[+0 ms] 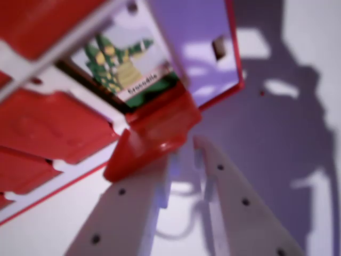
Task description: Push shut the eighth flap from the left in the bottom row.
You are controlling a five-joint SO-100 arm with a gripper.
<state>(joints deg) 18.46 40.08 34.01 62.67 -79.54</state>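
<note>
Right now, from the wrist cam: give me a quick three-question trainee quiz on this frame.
1. True or false: the crocodile card is covered by a shut flap.
2. Multiple choice: the hand sits a) far from the board, b) at the raised red flap, c) on the purple panel.
3. What word is printed under the green animal?

Key: 1 false, the picture is exposed. 2 b, the white fingers reach up to the flap's lower edge. 3 Crocodile, though blurred.
</note>
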